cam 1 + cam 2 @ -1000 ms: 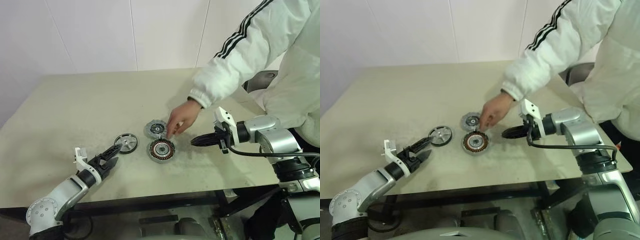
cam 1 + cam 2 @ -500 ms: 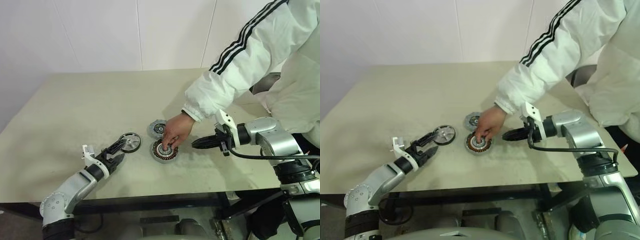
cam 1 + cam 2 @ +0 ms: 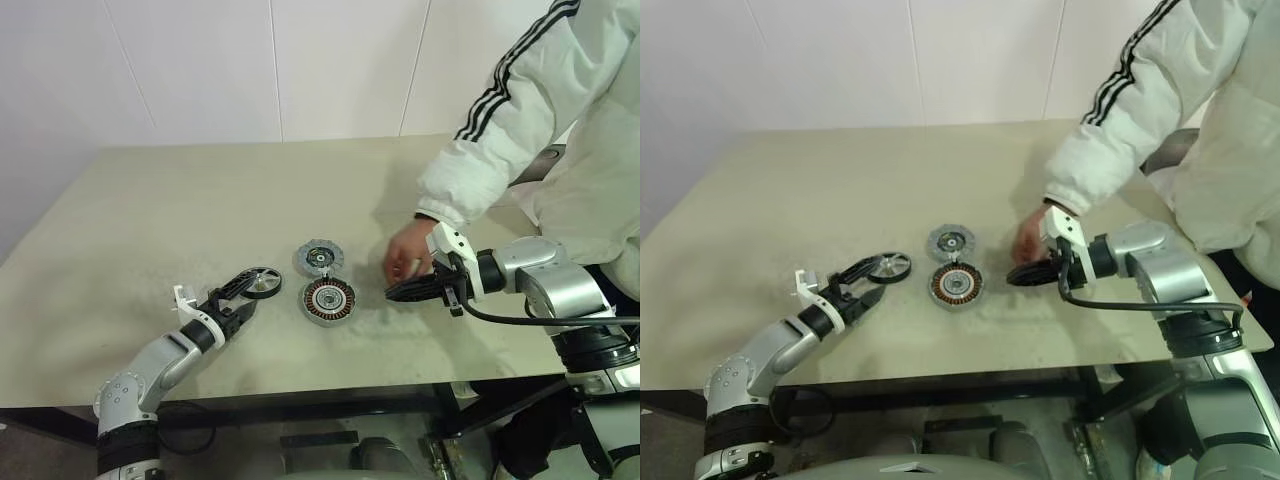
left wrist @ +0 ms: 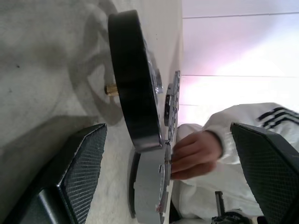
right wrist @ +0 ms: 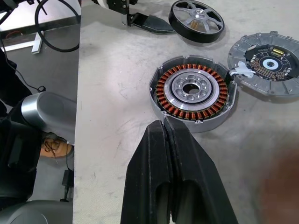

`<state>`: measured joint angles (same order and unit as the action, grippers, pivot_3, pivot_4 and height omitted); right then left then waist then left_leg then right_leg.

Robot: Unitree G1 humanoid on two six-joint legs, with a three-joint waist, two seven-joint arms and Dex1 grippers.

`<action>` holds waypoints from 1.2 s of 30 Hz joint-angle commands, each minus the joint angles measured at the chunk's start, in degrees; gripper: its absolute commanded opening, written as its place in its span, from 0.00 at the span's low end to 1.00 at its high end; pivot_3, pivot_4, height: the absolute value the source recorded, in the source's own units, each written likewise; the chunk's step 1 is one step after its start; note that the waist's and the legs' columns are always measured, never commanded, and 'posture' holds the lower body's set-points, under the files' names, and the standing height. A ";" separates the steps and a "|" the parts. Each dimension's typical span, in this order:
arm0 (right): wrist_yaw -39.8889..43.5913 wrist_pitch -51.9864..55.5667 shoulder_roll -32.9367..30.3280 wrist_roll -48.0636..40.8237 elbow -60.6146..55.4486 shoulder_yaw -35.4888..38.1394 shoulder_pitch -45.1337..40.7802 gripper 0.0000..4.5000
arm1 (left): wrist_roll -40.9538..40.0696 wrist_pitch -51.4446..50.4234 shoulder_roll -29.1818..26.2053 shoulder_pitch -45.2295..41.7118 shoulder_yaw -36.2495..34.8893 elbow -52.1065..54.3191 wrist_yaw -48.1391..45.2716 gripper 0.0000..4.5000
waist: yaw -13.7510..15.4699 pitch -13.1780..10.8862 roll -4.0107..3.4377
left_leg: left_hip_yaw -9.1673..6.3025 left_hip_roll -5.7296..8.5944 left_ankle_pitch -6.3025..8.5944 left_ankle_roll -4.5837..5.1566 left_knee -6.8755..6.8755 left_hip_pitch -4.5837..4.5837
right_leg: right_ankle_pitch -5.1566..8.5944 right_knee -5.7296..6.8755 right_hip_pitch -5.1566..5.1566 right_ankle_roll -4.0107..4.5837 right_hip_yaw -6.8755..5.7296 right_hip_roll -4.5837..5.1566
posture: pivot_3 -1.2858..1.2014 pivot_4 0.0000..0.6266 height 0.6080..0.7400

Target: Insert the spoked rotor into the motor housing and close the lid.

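The spoked rotor (image 3: pixel 263 283), a black ring with silver spokes, sits tilted on its shaft on the table (image 3: pixel 150 210), left of the motor housing (image 3: pixel 328 299) with its copper windings. The grey ribbed lid (image 3: pixel 319 257) lies just behind the housing. My left gripper (image 3: pixel 249 294) is open and low over the table at the rotor's near-left edge. In the left wrist view the rotor (image 4: pixel 133 79) stands just past the fingers (image 4: pixel 79 168), in line with the gap between them, and they are not touching it. My right gripper (image 3: pixel 392 293) is shut and empty, pointing at the housing from the right.
A person in a white striped jacket (image 3: pixel 510 110) leans in from the right. Their hand (image 3: pixel 407 257) hovers just behind my right gripper. The table's front edge (image 3: pixel 300 385) runs close below both arms.
The person's hand has lifted off the housing and drawn back to the right. My left gripper has crept forward up to the rotor's edge. The right gripper has stayed put.
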<state>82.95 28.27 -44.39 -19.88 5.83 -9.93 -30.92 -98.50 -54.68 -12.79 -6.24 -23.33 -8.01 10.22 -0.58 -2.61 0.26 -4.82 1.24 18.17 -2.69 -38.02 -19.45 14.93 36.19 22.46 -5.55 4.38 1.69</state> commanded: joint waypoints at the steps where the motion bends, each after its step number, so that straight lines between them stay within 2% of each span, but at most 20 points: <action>1: -0.20 -0.23 -0.91 -0.62 -1.98 1.38 -0.41 0.00 | 0.23 0.11 -0.07 0.15 -0.66 -1.94 -0.33 0.80 | -0.05 0.01 -0.01 | 0.00 0.00 0.00 0.00 0.00 0.01 | 0.00 0.00 -0.01 0.00 0.00 0.00 | 0.52 0.00 1.00; 10: -0.57 -0.53 -0.85 -0.38 -1.64 1.22 -0.35 0.00 | 0.24 -0.25 -0.69 0.32 -1.02 -2.86 0.09 0.12 | -0.12 0.02 -0.03 | 0.00 0.00 0.00 0.00 0.01 0.02 | 0.00 0.00 0.00 0.00 0.01 0.00 | 0.52 0.00 1.00; 11: -0.59 -0.54 -0.84 -0.37 -1.64 1.22 -0.32 0.00 | 0.09 -0.27 -0.75 0.37 -1.08 -2.81 0.15 0.07 | -0.12 0.02 -0.03 | 0.00 -0.01 0.00 0.00 0.01 0.02 | 0.00 0.00 0.00 0.00 0.01 0.00 | 0.52 0.00 1.00; 21: -0.66 -1.05 -1.08 0.06 -1.37 1.22 0.49 0.00 | 0.03 -0.44 -1.70 0.21 -1.47 -3.46 -0.01 0.07 | -0.16 0.02 -0.03 | 0.00 -0.01 0.00 0.00 0.01 0.02 | 0.00 0.00 0.00 0.00 0.01 0.00 | 0.52 0.00 1.00; 31: -0.94 -1.69 -1.19 0.69 -0.67 1.11 0.58 0.00 | 2.27 -1.57 -3.71 1.03 -1.07 -0.60 -4.22 0.07 | -0.25 0.02 -0.03 | 0.01 -0.02 0.00 0.00 0.02 0.02 | 0.01 0.00 0.01 0.01 0.01 -0.02 | 0.52 0.00 1.00; 36: -1.08 -2.13 -0.84 1.07 0.08 0.89 0.20 0.00 | 4.49 -1.71 -5.01 2.05 -0.70 1.11 -4.25 0.43 | -0.26 0.02 -0.03 | 0.01 -0.02 0.00 0.00 0.04 0.00 | 0.01 -0.02 0.04 0.01 0.02 -0.02 | 0.52 0.00 1.00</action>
<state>81.91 27.09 -44.91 -18.75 6.09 -9.95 -29.57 -94.95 -56.49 -17.03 -4.84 -23.47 -7.64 5.93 -0.84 -2.60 0.23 -4.80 1.22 18.17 -2.69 -37.97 -19.45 14.93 36.17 22.50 -5.54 4.40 1.67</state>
